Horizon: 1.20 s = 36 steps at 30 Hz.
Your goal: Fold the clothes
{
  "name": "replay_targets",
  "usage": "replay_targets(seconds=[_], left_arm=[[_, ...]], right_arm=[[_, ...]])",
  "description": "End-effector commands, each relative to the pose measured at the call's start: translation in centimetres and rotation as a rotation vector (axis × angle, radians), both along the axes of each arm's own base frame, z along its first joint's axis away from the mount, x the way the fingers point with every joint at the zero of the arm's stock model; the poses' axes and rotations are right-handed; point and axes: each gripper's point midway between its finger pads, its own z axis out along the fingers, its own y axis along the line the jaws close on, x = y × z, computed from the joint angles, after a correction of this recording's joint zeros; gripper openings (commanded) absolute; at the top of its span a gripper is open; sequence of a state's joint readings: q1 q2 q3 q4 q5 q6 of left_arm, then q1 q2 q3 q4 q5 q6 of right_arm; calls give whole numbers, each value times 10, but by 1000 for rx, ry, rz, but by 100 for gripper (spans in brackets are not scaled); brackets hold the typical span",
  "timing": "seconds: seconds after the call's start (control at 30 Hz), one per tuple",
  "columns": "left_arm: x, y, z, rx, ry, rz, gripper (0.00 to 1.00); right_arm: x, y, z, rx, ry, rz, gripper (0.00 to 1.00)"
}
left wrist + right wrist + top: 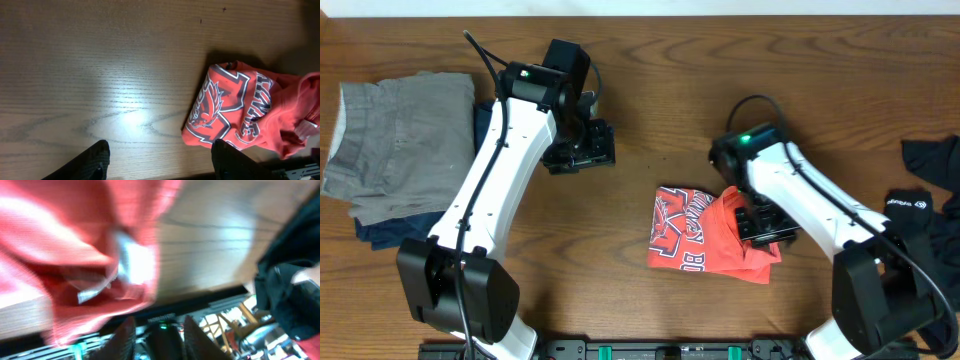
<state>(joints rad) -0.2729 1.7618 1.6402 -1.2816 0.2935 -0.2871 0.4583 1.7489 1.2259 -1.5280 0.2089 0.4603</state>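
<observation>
The coral-red T-shirt (700, 235) lies partly folded in a small bundle at the table's front centre, its white-and-dark graphic facing up. My right gripper (767, 226) is over the bundle's right edge. In the right wrist view its fingers (161, 340) are apart with nothing between them, and blurred red cloth (65, 255) fills the upper left. My left gripper (582, 150) is open and empty above bare wood, left of and behind the shirt. In the left wrist view (162, 160) the shirt (235, 110) lies to the right. A black garment with a white logo (928, 205) lies at the right edge.
A stack of folded grey and dark blue clothes (400, 140) lies at the far left. The black garment also shows at the right of the right wrist view (285, 285). Bare wood (650, 90) spans the middle and back. The arm bases stand along the front edge.
</observation>
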Motion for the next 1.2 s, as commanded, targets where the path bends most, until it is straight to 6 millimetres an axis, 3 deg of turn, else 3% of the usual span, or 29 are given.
replay_targets(seconds=[0.0,0.07,0.17,0.27,0.43,0.57,0.73,0.93,1.17], left_arm=[[-3,0,-4,-4,16,-12,66],[-3,0,-4,-4,16,-16,66],[-3,0,-4,-4,14,-19,66],[-3,0,-4,-4,13,-22,66],[-3,0,-4,-4,13,-22,66],[-3,0,-4,-4,13,-22,66],[-3,0,-4,-4,13,-22,66],[-3,0,-4,-4,13,-22,67],[-3,0,-4,-4,13,-23,66]], right_arm=[[2,-18,8,-81,-41,-41,33],[0,-20,9,-90,-38,-67,24],[8,-8,6,-1,-76,-64,24],[20,19,4,176,-131,-61,26],[42,31,6,301,-234,-121,40],[38,24,1,269,-221,-126,41],[33,19,-22,254,-217,-147,40],[23,-8,-36,154,-221,-260,1],[13,-36,-32,89,-193,-405,1]])
